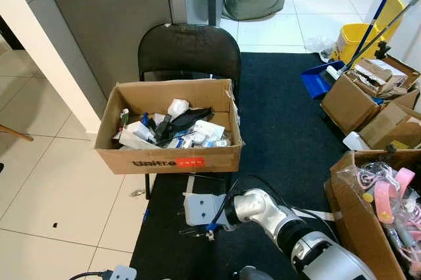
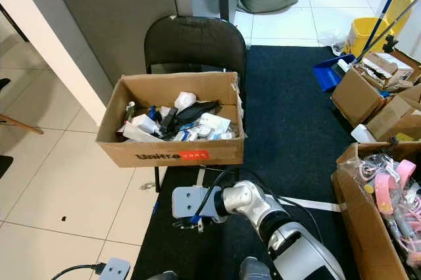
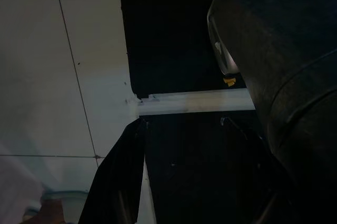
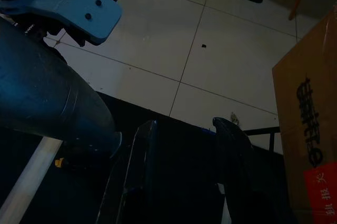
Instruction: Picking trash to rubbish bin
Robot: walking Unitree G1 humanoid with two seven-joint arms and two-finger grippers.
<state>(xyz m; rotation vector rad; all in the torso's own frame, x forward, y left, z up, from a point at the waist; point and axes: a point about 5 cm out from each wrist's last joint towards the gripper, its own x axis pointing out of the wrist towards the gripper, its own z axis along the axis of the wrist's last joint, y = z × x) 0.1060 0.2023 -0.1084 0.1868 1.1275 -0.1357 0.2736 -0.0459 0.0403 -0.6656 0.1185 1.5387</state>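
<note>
Cardboard box (image 1: 172, 160): brown corrugated card, rectangular and open-topped, with dark lettering and a red label on its front wall. It sits on the seat of the chair, its long axis running across the view from the robot's left to its right.
Trash (image 1: 172, 127): a loose heap inside the box of crumpled white paper, white packets, small bottles and a floppy black piece draped over the middle. It lies mostly along the box's long axis, toward the front wall.
Chair (image 1: 189, 50): a black folding chair with a rounded padded back and thin metal legs, its back rising behind the box's rear wall.
Carpet (image 1: 283, 129): a dark, matte carpet with a short pile; a pale strip of tape crosses it near the robot. The chair's legs stand at its left edge, beside the tiles.
Floor tiles (image 1: 59, 188): pale, glossy squares with thin dark joints.
Right gripper (image 4: 184, 145): two long black fingers held apart with nothing between them, low over the carpet's left edge, in front of the box's front wall. Its silver jointed arm reaches in from the lower right.
Left gripper (image 3: 124, 182): two dark fingers are seen, held apart, over the carpet edge and tape.
Side boxes (image 1: 368, 96): more cardboard, flaps open, along the carpet's right edge.
</note>
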